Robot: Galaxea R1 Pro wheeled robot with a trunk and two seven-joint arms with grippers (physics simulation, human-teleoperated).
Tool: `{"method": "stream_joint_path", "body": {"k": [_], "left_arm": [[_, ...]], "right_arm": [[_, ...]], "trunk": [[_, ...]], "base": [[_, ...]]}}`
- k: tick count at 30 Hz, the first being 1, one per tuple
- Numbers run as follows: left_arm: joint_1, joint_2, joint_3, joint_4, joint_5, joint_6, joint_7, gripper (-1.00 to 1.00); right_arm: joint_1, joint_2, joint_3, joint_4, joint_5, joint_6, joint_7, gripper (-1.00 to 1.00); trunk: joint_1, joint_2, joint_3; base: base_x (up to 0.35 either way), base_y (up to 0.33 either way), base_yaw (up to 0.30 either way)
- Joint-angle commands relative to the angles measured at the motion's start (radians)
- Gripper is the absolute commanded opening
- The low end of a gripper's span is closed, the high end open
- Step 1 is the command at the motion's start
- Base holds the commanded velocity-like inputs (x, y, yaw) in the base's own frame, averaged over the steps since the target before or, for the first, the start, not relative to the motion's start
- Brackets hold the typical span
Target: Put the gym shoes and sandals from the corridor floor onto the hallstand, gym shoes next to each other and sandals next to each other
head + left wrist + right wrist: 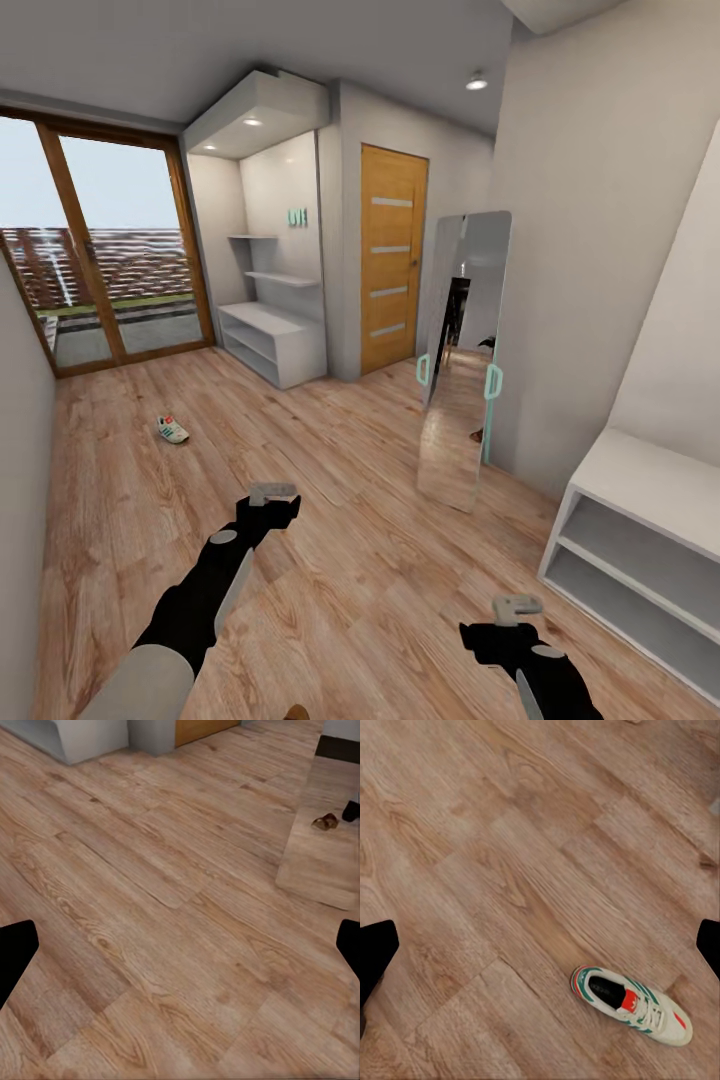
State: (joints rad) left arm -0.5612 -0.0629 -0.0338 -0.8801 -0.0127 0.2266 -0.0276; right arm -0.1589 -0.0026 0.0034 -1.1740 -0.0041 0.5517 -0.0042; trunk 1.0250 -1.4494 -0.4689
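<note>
The corridor floor (380, 560) of light wood-grain planks spreads across the head view, running back to a glazed sliding door (105, 260) and an orange wooden door (392, 255). In the far alcove stands the hallstand (275, 345) — pale grey, low and wide, with two staggered shelves on the wall above it. A tall leaning mirror (462, 370) rests against the right wall, and a plain low white bench (640, 560) with two open levels sits nearer on the right.

Both arms reach forward over the planks. The left gripper (272, 492) and the right gripper (517, 605) each hold nothing; in the wrist views their fingers (15, 952) (375, 952) show at opposite edges, spread wide apart.

One gym shoe (172, 430) lies on the floor well ahead on the left, apart from the hallstand. Another gym shoe (631, 1003) lies on its sole on the planks in the right wrist view. A small brown sandal (325, 822) appears in the mirror's reflection — too small to tell more.
</note>
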Motion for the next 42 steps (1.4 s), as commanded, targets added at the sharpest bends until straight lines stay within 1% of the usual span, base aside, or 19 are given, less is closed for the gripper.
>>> {"method": "stream_joint_path", "body": {"k": [1, 5, 7, 13, 26, 33, 42], "left_arm": [[0.000, 0.000, 0.001, -0.002, -0.001, 0.006, -0.003, 1.00], [0.000, 0.000, 0.000, -0.002, -0.001, 0.006, -0.003, 1.00], [0.000, 0.000, 0.000, -0.002, -0.001, 0.009, -0.003, 1.00], [-0.001, 0.000, -0.001, -0.002, 0.000, 0.013, -0.003, 1.00], [0.000, 0.000, 0.000, -0.002, 0.000, 0.014, -0.003, 1.00], [0.000, 0.000, -0.001, -0.002, 0.000, 0.013, -0.003, 1.00], [0.000, 0.000, -0.001, -0.002, 0.000, 0.013, -0.003, 1.00]], "right_arm": [[-0.001, 0.000, 0.001, -0.007, 0.000, 0.006, 0.000, 1.00], [-0.001, 0.000, 0.001, -0.065, 0.000, 0.006, 0.001, 1.00], [-0.001, 0.000, 0.001, -0.110, 0.000, 0.007, 0.000, 1.00], [-0.001, 0.000, -0.003, -0.136, 0.000, 0.008, 0.001, 1.00], [-0.001, -0.002, -0.008, -0.143, -0.002, 0.008, 0.001, 1.00], [-0.001, -0.002, -0.003, -0.143, -0.001, 0.007, 0.003, 1.00], [-0.001, -0.002, -0.008, -0.144, -0.001, 0.007, 0.003, 1.00]], "trunk": [[0.000, -0.001, -0.001], [0.015, -0.029, -0.014], [0.023, -0.043, -0.021], [0.046, -0.085, -0.046], [0.096, -0.176, -0.103], [0.123, -0.225, -0.126], [0.157, -0.288, -0.155]], "base": [[0.000, 0.000, 0.000], [0.000, 0.000, 0.000], [0.000, 0.000, 0.036], [0.000, 0.000, 0.143], [0.000, 0.000, 0.170], [0.000, 0.000, 0.021], [0.000, 0.000, 0.000]]}}
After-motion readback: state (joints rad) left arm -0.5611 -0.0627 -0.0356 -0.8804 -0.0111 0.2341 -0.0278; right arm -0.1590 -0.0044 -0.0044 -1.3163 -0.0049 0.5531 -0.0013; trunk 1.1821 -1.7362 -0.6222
